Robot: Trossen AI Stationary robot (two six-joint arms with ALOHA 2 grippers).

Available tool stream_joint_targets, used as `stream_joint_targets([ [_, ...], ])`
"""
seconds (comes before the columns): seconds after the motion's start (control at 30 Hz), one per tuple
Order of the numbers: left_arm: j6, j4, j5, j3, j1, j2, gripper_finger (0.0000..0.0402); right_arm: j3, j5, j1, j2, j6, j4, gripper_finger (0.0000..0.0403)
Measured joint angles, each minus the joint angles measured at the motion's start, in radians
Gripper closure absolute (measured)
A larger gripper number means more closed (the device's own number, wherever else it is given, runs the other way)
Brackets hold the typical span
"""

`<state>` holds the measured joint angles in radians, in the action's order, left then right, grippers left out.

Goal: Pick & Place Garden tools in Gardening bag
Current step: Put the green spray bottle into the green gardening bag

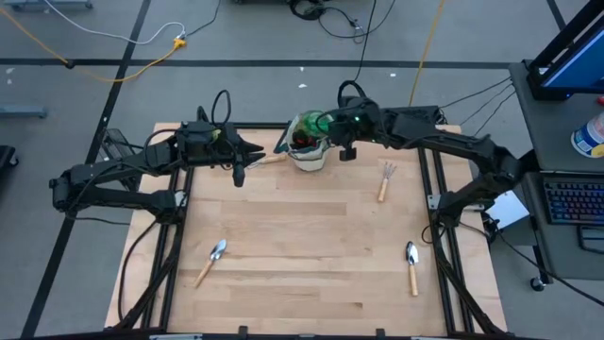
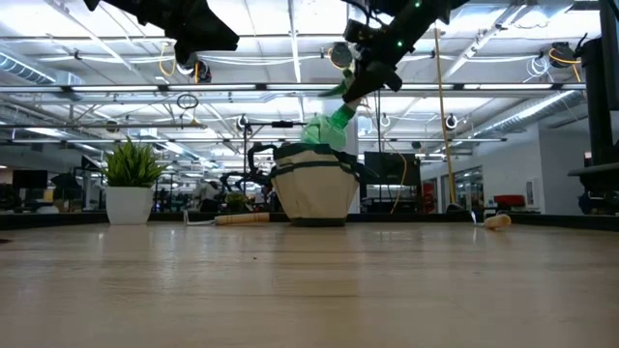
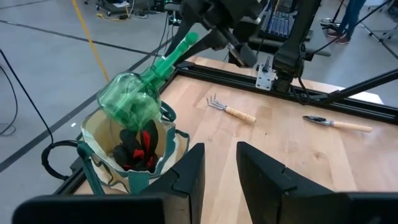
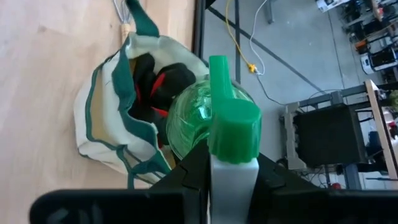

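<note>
From my station I see the pale wooden worktop (image 1: 302,246) filling the middle of the high frame, a potted green plant (image 2: 131,184) at the left of the low frame, a keyboard (image 1: 573,200) at the high frame's right edge, and yellow cable (image 1: 113,66) on the floor at upper left.

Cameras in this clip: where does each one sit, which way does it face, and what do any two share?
High view: overhead, straight down on the table; both arms show, with a trowel on the wood.
Low view: table height, level across to the gardening bag; arms enter from above.
Left wrist view: on the left arm, facing the bag; left hand empty at the frame's bottom.
Right wrist view: on the right arm, above the bag; right hand grips the green spray bottle.
Shared: all four show bag and bottle.
</note>
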<state>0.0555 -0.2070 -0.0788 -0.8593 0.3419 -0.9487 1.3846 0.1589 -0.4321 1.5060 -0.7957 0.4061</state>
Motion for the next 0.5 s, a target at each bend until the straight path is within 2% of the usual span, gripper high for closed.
stream_joint_targets([
  [0.5,0.0,0.003,-0.001,0.0,0.0,0.0,0.0305,0.0,-0.008,-0.02,0.014,-0.032,0.04,0.0355],
])
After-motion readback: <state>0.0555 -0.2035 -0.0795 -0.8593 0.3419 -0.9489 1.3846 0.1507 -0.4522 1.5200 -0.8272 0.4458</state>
